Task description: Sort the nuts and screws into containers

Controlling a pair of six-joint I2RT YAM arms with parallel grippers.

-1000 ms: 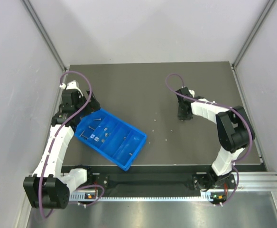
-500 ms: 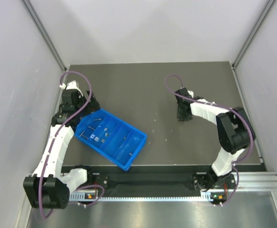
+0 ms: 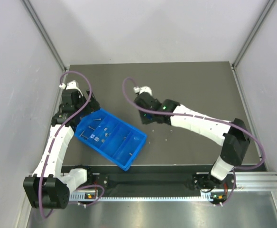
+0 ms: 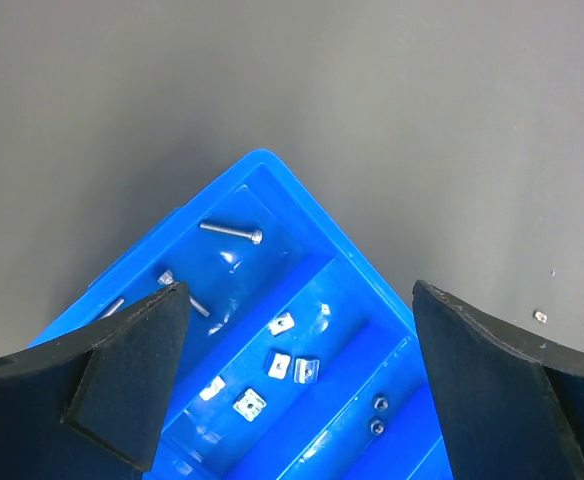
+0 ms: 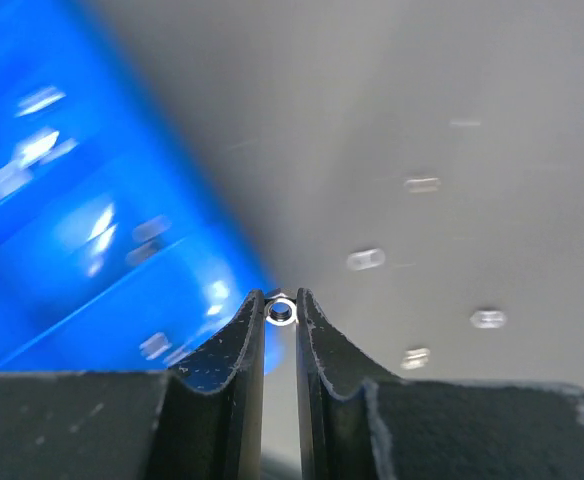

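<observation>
The containers are compartments of one blue tray [image 3: 136, 153] at the table's left front. In the left wrist view the tray [image 4: 344, 238] holds screws [image 4: 230, 231] in its end compartment, several square nuts [image 4: 277, 365] in the second, and two hex nuts [image 4: 379, 402] in the third. My left gripper [image 4: 297, 290] hangs open above the tray's far corner [image 3: 90, 115]. My right gripper [image 5: 281, 300] is shut on a small hex nut [image 5: 281, 312], held at its fingertips just off the tray's right edge [image 3: 145, 118]. The blue tray [image 5: 92, 240] is blurred at the left of that view.
A few loose metal pieces [image 3: 153, 129] [image 3: 166, 139] lie on the dark table right of the tray, blurred in the right wrist view [image 5: 366, 259] [image 5: 488, 319]. One piece [image 4: 539, 317] shows at the right in the left wrist view. Grey walls enclose the table.
My right arm has swung left from the table's right middle toward the tray, its jaws having closed on a nut. The left arm and the tray have not moved.
</observation>
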